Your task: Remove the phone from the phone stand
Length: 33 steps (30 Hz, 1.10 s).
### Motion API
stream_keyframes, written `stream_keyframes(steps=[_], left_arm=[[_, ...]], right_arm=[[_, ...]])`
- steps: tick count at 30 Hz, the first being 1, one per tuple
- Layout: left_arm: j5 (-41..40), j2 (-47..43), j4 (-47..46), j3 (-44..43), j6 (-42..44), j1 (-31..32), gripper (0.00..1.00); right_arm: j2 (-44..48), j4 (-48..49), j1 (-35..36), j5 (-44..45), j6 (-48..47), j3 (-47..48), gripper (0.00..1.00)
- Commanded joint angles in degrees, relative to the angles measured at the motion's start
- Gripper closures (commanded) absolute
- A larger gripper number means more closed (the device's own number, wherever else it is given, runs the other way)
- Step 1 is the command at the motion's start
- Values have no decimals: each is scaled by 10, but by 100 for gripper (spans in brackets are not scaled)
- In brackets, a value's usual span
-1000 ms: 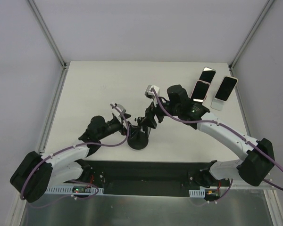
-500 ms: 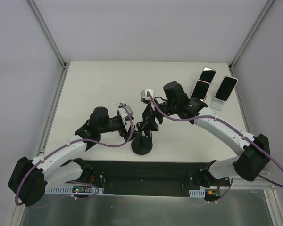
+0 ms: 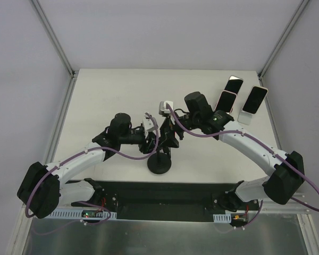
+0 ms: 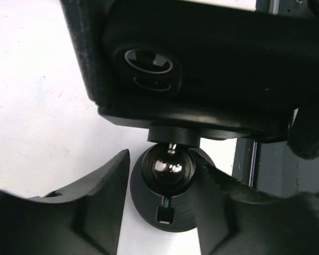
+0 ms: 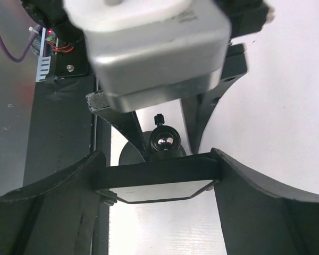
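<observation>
The black phone stand (image 3: 159, 165) has a round base near the table's front edge and a thin pole. At its top is a ball joint (image 4: 169, 170) that carries the clamp with the phone (image 3: 167, 139). The left wrist view shows the phone's dark back with camera lenses (image 4: 149, 61). My right gripper (image 5: 158, 158) is shut on the phone (image 5: 159, 188), one finger on each side edge. My left gripper (image 4: 164, 160) straddles the ball joint below the clamp. Its right finger touches the joint and a gap remains at the left finger.
Three more phones (image 3: 234, 84) (image 3: 226, 101) (image 3: 254, 99) stand propped at the back right, one on a white holder (image 3: 246, 118). A black strip (image 3: 165, 194) runs along the near edge between the arm bases. White walls with metal posts enclose the table.
My left arm has swung right to the stand's neck and its jaws have narrowed around the ball joint. The stand and the right gripper shifted slightly, then stayed put.
</observation>
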State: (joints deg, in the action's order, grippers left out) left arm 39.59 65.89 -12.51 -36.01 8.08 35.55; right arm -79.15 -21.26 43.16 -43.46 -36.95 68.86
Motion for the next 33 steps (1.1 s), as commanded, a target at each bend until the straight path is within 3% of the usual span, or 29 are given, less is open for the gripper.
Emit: stream_keyframes(steps=[1,4,6,7,8,11,18,20,23,28,33], left_arm=[[37,6,-7,-28,16,-1,62],[24,2,-7,-25,17,-1,87],[12,-11,-5,-22,21,-2,99],[1,-16,-2,-22,24,-1,100],[-23,-29,-1,-20,26,-2,100],[-95,-52,14,-22,38,-2,100],[-263,-69,19,-16,30,-1,100],[-286,-73,7,-6,8,-2,100],[-321,-82,-15,15,-23,-2,100],[-328,-88,-35,32,-56,-1,100],[-312,-93,-30,40,-80,-2,100]], right_arm=[[23,78,3,-56,2,21,99],[23,81,3,-50,6,21,96],[25,81,3,-44,13,21,68],[26,80,3,-38,16,22,53],[29,82,3,-34,21,22,29],[40,81,2,-7,43,20,4],[83,89,-12,128,222,13,4],[118,154,-11,171,311,-31,4],[167,237,-11,216,342,-90,4],[133,70,31,381,324,7,4],[78,5,90,505,294,72,3]])
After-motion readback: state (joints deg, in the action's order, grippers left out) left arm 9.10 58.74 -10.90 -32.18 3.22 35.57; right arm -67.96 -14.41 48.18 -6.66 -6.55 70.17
